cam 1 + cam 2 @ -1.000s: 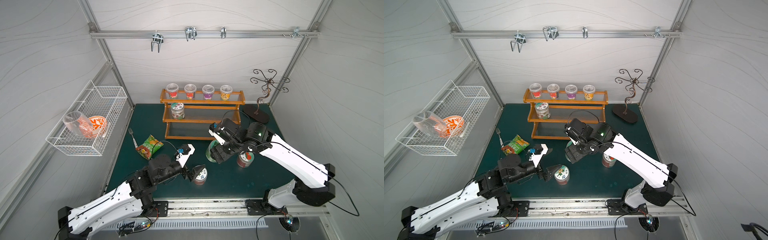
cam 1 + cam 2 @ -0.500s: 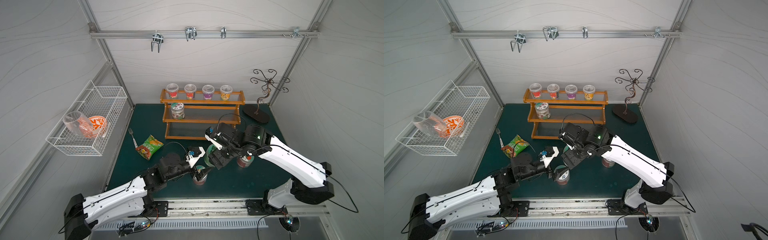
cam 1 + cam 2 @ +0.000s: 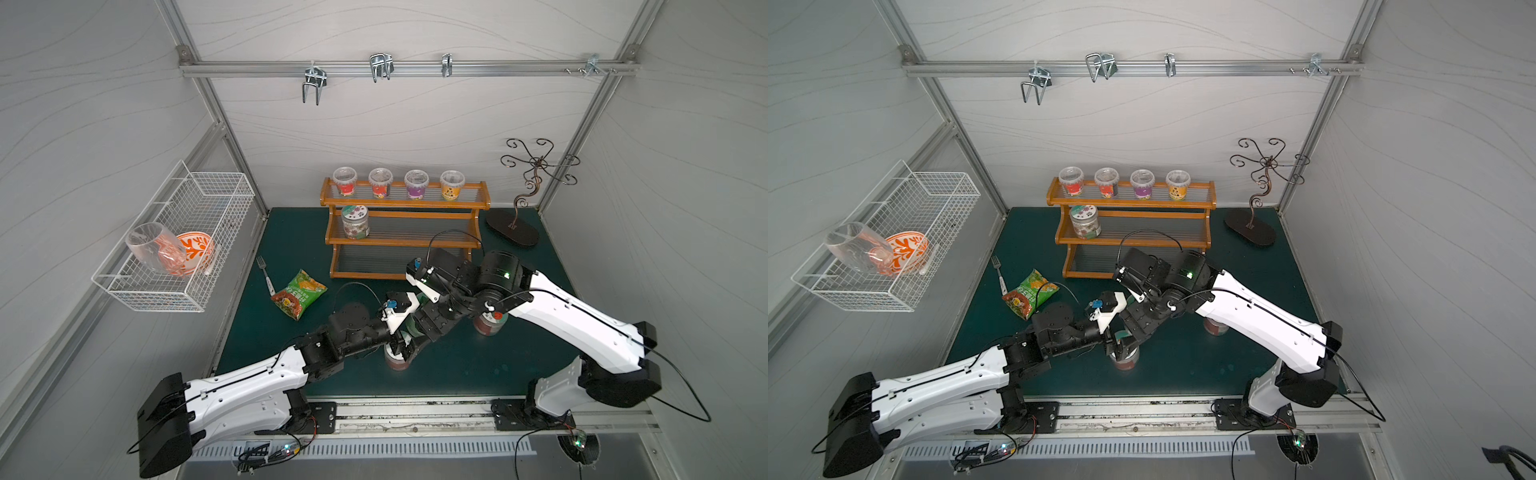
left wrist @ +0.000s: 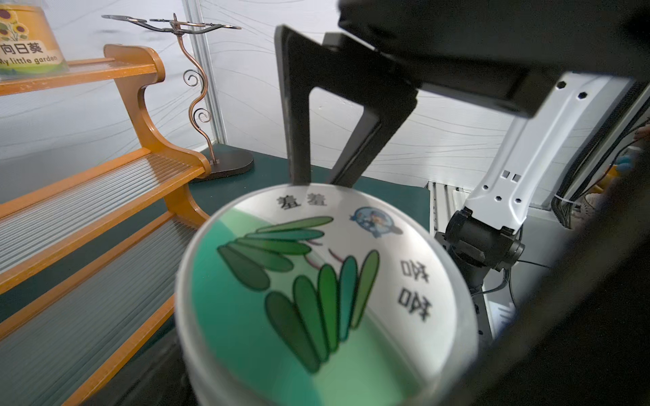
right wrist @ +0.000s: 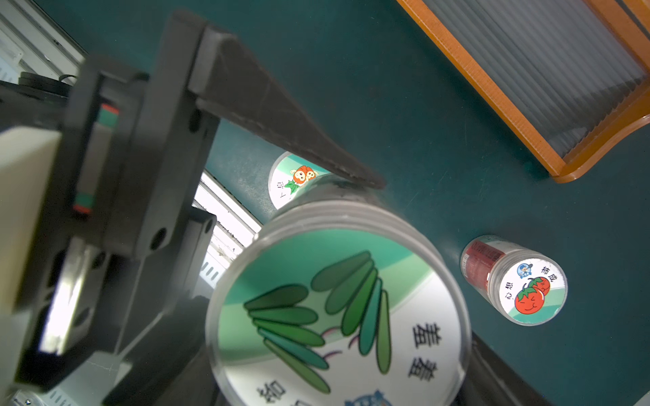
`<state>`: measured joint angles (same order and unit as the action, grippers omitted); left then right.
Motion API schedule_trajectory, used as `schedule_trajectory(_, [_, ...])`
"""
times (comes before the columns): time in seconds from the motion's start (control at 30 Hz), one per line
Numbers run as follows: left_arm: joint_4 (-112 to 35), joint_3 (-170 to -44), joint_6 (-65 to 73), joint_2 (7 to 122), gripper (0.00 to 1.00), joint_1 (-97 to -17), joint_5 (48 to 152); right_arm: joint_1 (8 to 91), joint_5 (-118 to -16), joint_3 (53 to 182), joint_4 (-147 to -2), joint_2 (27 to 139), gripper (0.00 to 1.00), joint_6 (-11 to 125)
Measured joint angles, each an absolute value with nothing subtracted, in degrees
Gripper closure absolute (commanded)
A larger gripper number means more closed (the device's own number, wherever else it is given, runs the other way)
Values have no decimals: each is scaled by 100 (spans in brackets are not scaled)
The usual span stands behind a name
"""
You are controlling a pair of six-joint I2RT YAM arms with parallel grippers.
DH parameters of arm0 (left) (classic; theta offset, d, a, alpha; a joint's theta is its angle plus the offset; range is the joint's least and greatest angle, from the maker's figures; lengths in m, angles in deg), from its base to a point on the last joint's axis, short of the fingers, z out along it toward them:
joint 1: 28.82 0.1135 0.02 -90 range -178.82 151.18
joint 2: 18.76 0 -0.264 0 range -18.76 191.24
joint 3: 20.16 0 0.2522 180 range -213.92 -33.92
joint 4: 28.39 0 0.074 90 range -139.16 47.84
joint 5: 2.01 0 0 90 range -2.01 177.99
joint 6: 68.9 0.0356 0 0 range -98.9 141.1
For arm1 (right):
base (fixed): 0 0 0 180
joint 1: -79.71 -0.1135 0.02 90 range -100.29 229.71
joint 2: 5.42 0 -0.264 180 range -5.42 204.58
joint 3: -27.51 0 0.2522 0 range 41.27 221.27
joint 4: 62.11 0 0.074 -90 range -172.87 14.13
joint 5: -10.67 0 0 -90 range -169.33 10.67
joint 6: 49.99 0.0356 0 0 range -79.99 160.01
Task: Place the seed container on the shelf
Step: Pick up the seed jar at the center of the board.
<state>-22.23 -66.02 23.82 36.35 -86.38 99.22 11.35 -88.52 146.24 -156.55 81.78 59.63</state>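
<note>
Left gripper (image 3: pixel 402 343) has advanced, jaws wide, to the seed container (image 5: pixel 337 316), gripped aloft by the right gripper (image 3: pixel 417 328) near the shelf (image 3: pixel 401 241); centre it between the jaws before closing.

The shelf (image 3: pixel 405 232) behind, loose things in front.
The shelf stands at the rear of the mat (image 3: pixel 457 374), four cups (image 3: pixel 380 188) along its top tier, a shelf jar (image 3: pixel 355 222) at the middle tier's left end. A stand (image 3: pixel 513 226) sits to its right; packet (image 3: pixel 298 294) and fork (image 3: pixel 264 274) lie front-left. The seed container (image 5: pixel 337 316) is before the shelf, a front jar (image 3: pixel 397 363) nearer, a second jar (image 3: pixel 486 330) to its right.
</note>
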Motion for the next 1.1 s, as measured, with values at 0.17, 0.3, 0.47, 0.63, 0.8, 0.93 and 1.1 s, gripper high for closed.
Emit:
schedule_trajectory(0.17, [-2081,-6602,2399,3724,16,-8638,9917,1137,-8826,14624,-15614,8189,36,5960])
schedule_trajectory(0.3, [-2046,-6595,2380,3742,38,-8636,9917,1148,-8824,14626,-15612,8173,31,5989])
schedule_trajectory(0.47, [-2007,-6569,2364,3724,42,-8636,9871,1148,-8826,14622,-15585,8173,10,5965])
schedule_trajectory(0.63, [-1904,-6484,2354,3679,47,-8638,9745,1148,-8922,14574,-15481,8141,1,5855])
schedule_trajectory(0.8, [-1648,-6431,2334,3679,50,-8657,9456,1146,-9108,14466,-15223,7955,1,5814])
schedule_trajectory(0.93, [-1338,-6324,2295,3694,50,-8664,9006,1144,-9311,14296,-14941,7574,1,5820])
schedule_trajectory(1.1, [-822,-6095,2284,3864,50,-8664,8177,1314,-9558,13999,-14659,6858,1,5925])
